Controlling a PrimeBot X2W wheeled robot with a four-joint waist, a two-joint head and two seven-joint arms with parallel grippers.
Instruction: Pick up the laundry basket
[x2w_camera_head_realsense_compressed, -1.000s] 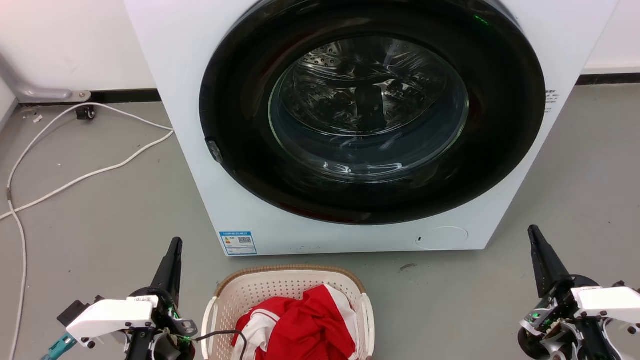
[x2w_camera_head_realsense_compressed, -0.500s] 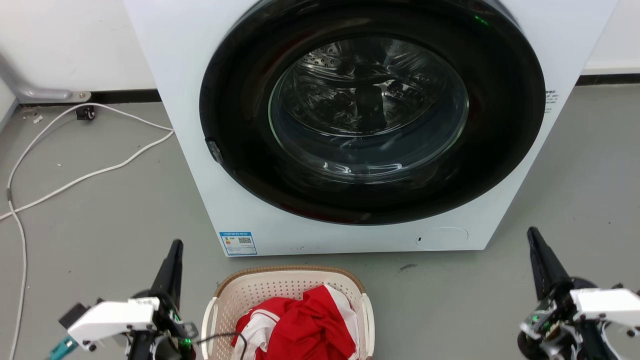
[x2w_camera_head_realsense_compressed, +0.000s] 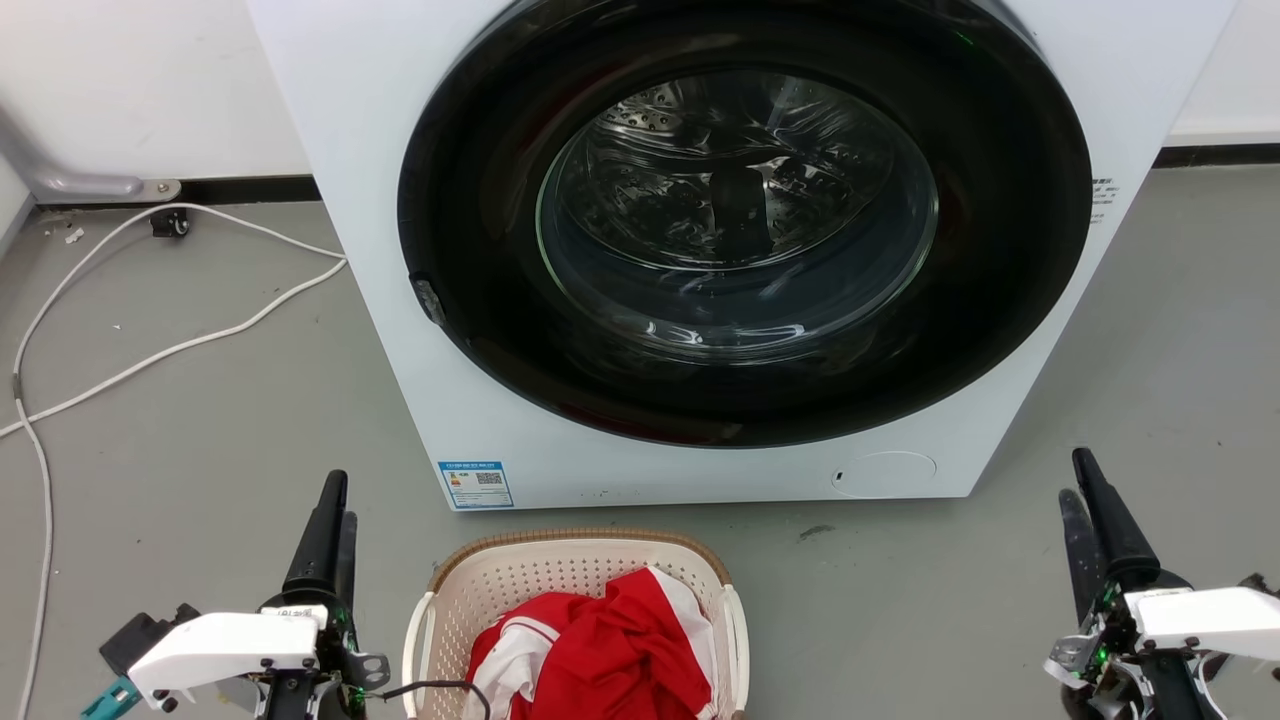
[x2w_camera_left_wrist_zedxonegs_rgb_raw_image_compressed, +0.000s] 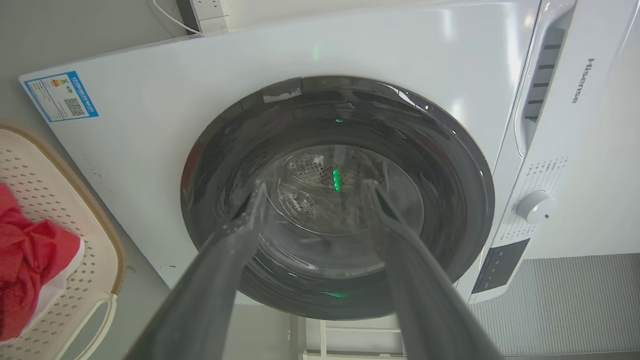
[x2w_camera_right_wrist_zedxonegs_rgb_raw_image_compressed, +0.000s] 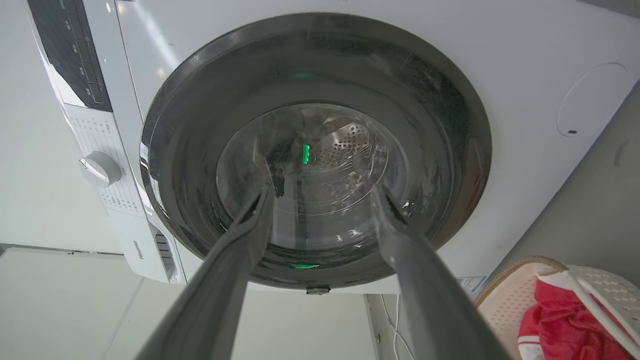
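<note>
The laundry basket (x2w_camera_head_realsense_compressed: 530, 578), cream-white and perforated with a brown rim, sits on the floor at the bottom centre, just in front of the washer. A red and white garment (x2w_camera_head_realsense_compressed: 600, 655) lies in it. My left gripper (x2w_camera_head_realsense_compressed: 340, 497) stands open to the left of the basket, fingers pointing up and apart from it. Far off on the right, my right gripper (x2w_camera_head_realsense_compressed: 1073, 476) is open too. In the left wrist view the open left gripper (x2w_camera_left_wrist_zedxonegs_rgb_raw_image_compressed: 312, 187) points at the washer door, with the basket (x2w_camera_left_wrist_zedxonegs_rgb_raw_image_compressed: 50, 170) at the left edge. The right wrist view has the right gripper (x2w_camera_right_wrist_zedxonegs_rgb_raw_image_compressed: 322, 192) and the basket (x2w_camera_right_wrist_zedxonegs_rgb_raw_image_compressed: 505, 295) at lower right.
The white washer (x2w_camera_head_realsense_compressed: 400, 150) with its closed round glass door (x2w_camera_head_realsense_compressed: 740, 220) stands close behind the basket. White cables (x2w_camera_head_realsense_compressed: 150, 355) trail over the grey floor at the left. A thin dark cable (x2w_camera_head_realsense_compressed: 440, 688) from my left wrist hangs over the basket's left rim.
Both grippers have opened, so two fingers each now show instead of one edge-on. The left tip shifted slightly left, the right tip slightly right. The basket has not moved.
</note>
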